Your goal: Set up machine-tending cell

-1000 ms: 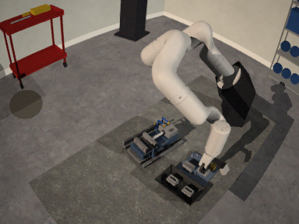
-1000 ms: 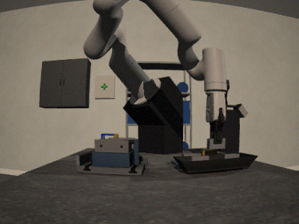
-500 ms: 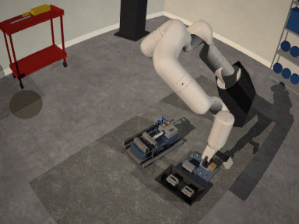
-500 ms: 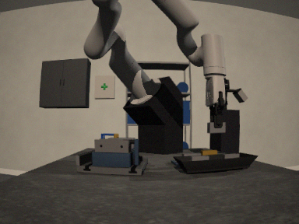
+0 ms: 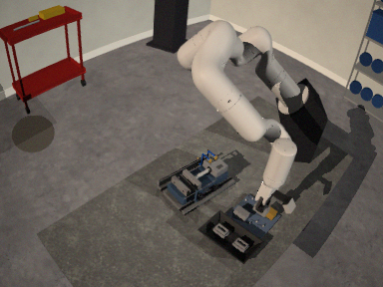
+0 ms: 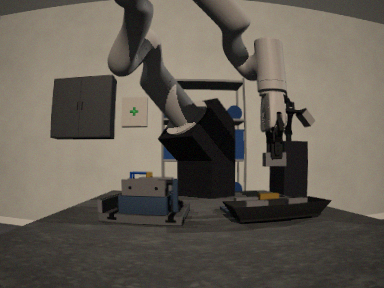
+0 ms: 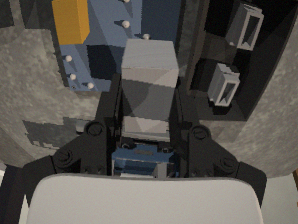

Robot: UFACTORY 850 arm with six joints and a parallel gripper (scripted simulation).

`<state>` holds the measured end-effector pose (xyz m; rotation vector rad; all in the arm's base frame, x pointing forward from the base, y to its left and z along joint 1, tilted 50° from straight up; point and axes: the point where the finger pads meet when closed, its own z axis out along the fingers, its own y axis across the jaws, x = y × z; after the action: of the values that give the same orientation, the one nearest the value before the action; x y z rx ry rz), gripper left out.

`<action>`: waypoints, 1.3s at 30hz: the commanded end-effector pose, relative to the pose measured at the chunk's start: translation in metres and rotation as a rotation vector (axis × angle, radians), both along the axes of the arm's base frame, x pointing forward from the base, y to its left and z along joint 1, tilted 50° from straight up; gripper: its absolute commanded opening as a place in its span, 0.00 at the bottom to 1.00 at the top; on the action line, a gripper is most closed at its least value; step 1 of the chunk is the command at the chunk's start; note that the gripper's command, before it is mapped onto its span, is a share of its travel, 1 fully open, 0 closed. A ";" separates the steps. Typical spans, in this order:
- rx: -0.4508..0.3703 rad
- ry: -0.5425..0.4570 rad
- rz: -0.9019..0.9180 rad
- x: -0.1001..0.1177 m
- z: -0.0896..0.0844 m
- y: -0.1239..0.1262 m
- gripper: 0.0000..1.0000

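- Hanging above the infeed plate (image 7: pixel 107 23), the gripper (image 7: pixel 148 106) has its jaws closed on an aluminium blank (image 7: pixel 149 70), one finger on each long side face.
- In the wrist view the held aluminium blank's long axis runs straight away from the camera, up the picture, parallel to the fingers' faces.
- From the exterior view the held blank (image 6: pixel 275 160) sits level, well above the outfeed tray (image 6: pixel 280 209) and the plate, touching neither.
- A brass blank (image 7: pixel 71 16) lies flat on the infeed plate near one corner, its long axis roughly parallel to the held blank's.
- Another grey blank (image 5: pixel 241 212) rests on the plate, on the side toward the vise (image 5: pixel 196 181).
- Two finished parts (image 7: pixel 245 24) (image 7: pixel 224 83) lie in the black outfeed tray, pockets facing up, side by side and apart from each other.
- The vise stands well apart from the plate, its opening unoccupied as far as the top view shows; the work stop is too small to make out.
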<state>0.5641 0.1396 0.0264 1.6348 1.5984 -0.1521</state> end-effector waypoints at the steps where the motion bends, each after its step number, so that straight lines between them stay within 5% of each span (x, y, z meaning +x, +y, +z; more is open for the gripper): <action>1: 0.017 -0.005 -0.011 0.012 0.031 -0.025 0.00; 20: 0.051 -0.030 -0.044 0.028 0.123 -0.118 0.00; 39: 0.060 -0.068 -0.073 0.010 0.209 -0.217 0.00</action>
<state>0.5817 -0.0523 0.2123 1.7230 1.5164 -0.0949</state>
